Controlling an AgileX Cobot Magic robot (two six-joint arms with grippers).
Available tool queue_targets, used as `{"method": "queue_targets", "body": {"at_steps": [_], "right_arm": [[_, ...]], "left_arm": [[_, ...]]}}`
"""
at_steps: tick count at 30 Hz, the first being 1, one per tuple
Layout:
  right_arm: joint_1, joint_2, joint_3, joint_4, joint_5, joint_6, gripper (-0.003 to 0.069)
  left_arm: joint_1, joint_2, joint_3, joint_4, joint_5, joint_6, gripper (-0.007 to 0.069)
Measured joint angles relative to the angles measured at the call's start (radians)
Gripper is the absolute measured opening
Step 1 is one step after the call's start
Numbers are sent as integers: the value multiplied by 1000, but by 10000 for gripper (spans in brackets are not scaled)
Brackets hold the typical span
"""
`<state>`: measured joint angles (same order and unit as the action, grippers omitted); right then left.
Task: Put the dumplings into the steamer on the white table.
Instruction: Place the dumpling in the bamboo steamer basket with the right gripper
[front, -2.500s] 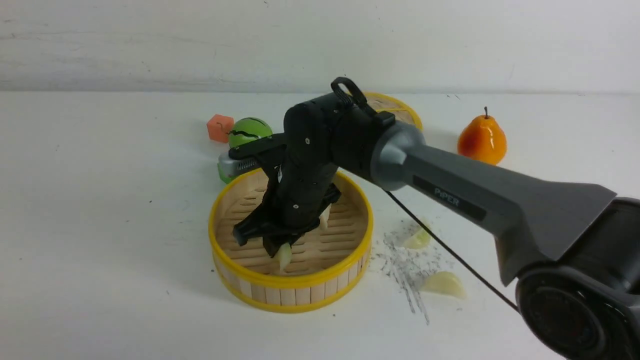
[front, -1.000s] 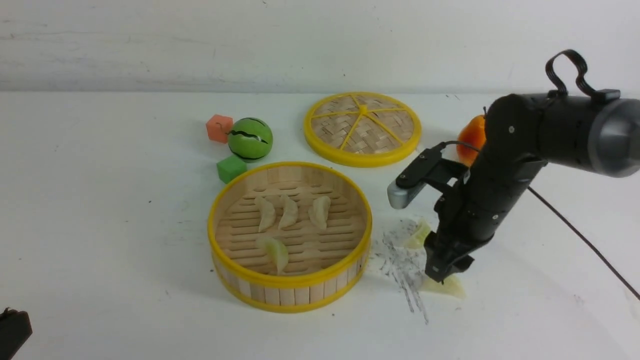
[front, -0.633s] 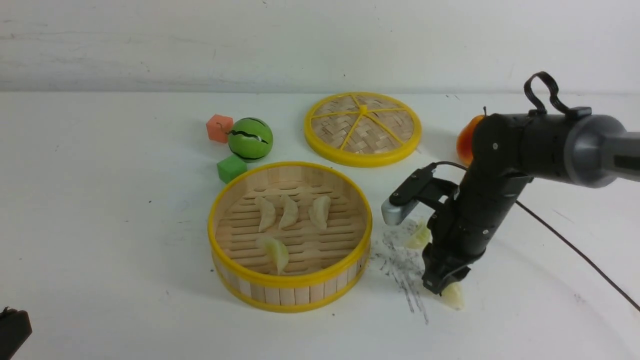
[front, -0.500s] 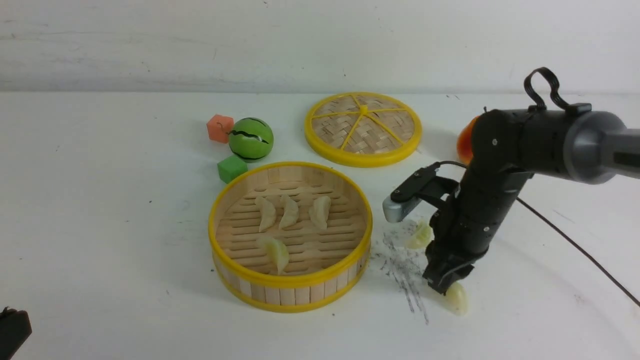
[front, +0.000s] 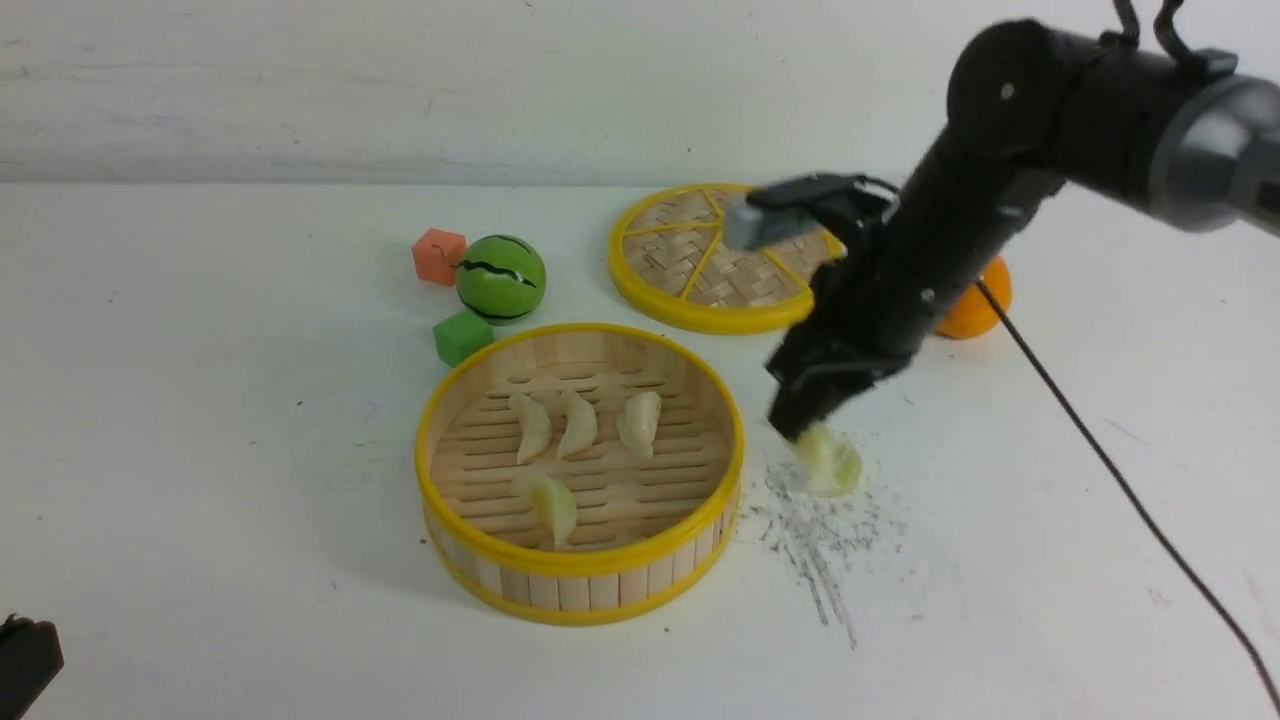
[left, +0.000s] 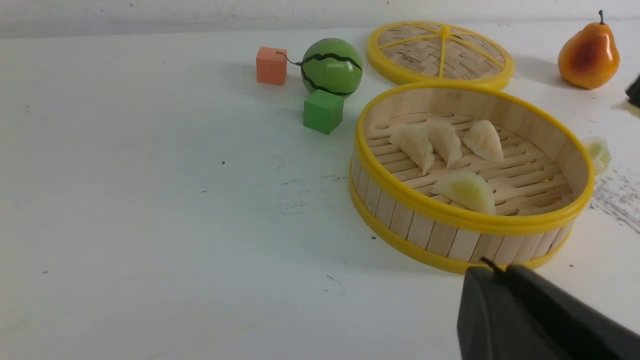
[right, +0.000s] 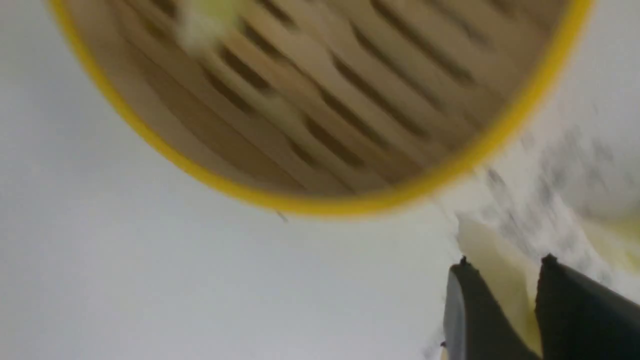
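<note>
The steamer (front: 580, 590) stands mid-table on the white table (front: 200, 450). On its slatted floor lie three cream dumplings (front: 577, 422) in a row and a pale green one (front: 552, 503). My right gripper (front: 800, 425) hangs just right of the basket rim, above the table, shut on a cream dumpling (front: 818, 452). That dumpling (right: 500, 272) shows wedged between the two black fingers in the right wrist view. Another green dumpling (left: 597, 154) lies on the table beside the steamer. My left gripper (left: 492, 272) hangs above the table at the front left, jaws together and empty.
The woven yellow-rimmed lid (front: 725, 255) lies flat behind the steamer. A pear (front: 975, 305) is half hidden by my right arm. A striped green ball (front: 500, 277), an orange cube (front: 440, 255) and a green cube (front: 462, 335) sit at the back left. Dark scratch marks (front: 820, 540) spread right of the basket.
My right gripper left the steamer, shut on the cream dumpling by the scratch marks, then lifted it and swung back and left toward the steamer. The left arm has moved slightly.
</note>
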<state>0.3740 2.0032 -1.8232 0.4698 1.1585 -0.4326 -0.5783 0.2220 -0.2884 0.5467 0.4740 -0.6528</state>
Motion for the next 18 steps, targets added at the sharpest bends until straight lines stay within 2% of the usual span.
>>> {"method": "queue_targets", "body": {"at_steps": [4, 8, 18], "right_arm": [[99, 6, -54, 72, -113, 1, 167], [186, 59, -57, 31, -220, 17, 165], [196, 202, -56, -14, -273, 56, 165]], "left_arm": [[0, 0, 0, 7, 0, 0, 27], [0, 0, 0, 9, 0, 0, 28], [0, 0, 0, 11, 0, -1, 37]]}}
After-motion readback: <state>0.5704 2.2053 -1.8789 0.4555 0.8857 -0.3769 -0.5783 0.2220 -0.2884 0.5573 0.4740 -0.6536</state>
